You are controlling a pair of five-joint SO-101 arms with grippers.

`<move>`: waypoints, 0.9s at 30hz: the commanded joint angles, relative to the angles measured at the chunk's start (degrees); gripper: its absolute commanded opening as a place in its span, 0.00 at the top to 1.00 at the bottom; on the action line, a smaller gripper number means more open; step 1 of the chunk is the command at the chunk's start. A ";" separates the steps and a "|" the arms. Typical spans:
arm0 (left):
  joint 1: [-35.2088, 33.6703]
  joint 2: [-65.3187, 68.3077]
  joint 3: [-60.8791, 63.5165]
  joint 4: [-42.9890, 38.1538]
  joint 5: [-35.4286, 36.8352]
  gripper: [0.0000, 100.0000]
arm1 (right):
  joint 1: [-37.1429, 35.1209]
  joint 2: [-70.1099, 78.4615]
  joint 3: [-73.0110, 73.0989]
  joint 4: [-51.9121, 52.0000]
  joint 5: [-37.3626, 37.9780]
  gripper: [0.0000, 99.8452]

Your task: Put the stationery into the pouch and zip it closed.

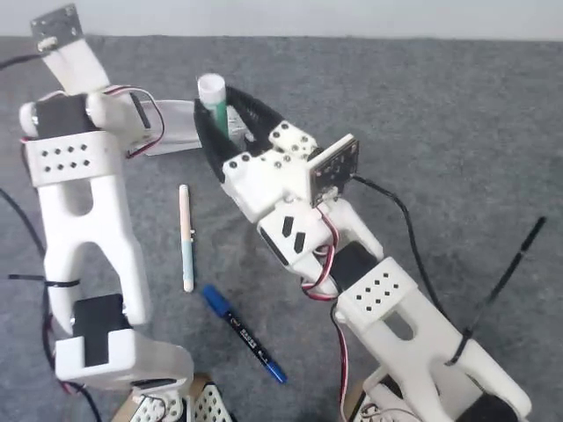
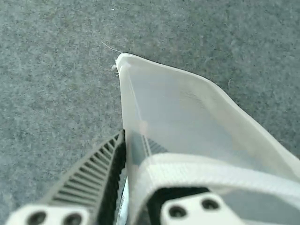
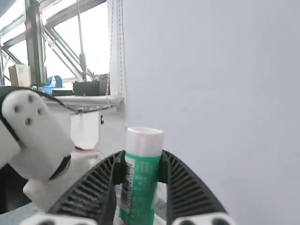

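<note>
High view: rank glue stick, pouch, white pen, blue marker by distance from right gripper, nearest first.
1. glue stick, held in the right gripper
2. pouch, right beside it
3. white pen, mid-table
4. blue marker, lower in the view than the pen

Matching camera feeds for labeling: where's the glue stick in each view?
High view: glue stick at top centre, in the right gripper's black jaws, next to the pouch.
Left wrist view: not in it.
Right wrist view: close up, clamped between the jaws, cap end past them.
Shared landmark: those ribbed black jaws.
</note>
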 commanded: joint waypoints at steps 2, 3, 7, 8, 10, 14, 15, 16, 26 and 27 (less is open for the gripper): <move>0.00 -0.88 -0.48 0.44 -0.35 0.99 | 0.48 5.05 -10.37 -1.54 -0.44 0.99; 0.00 -0.88 -0.48 0.44 -0.35 0.99 | 0.48 7.16 -12.13 -1.54 -0.44 0.99; 0.00 -0.79 -0.48 0.26 -0.35 0.99 | 0.57 15.43 -18.29 -1.54 -0.53 0.99; 0.00 -0.79 -0.48 0.18 -0.35 0.99 | 0.48 17.36 -19.43 -1.98 -0.53 0.99; 0.00 -0.70 -0.48 0.18 -0.35 0.99 | 0.48 20.97 -20.57 -5.93 -0.53 0.99; 0.26 -0.62 -0.48 0.09 -0.35 0.99 | 0.66 27.47 -20.75 -18.33 -0.44 0.99; 0.26 -0.62 -0.48 0.09 -0.35 0.99 | 0.66 28.79 -20.75 -19.82 -0.44 0.99; 0.26 -0.53 -0.48 0.09 -0.35 0.99 | 0.66 30.11 -20.75 -20.44 -0.35 0.99; 0.09 -0.35 -0.48 0.09 -0.35 0.99 | 1.36 38.46 -22.33 -24.75 -0.35 0.99; 0.00 -0.35 -0.40 0.09 -0.35 0.99 | 1.45 39.34 -22.42 -25.98 -0.35 0.99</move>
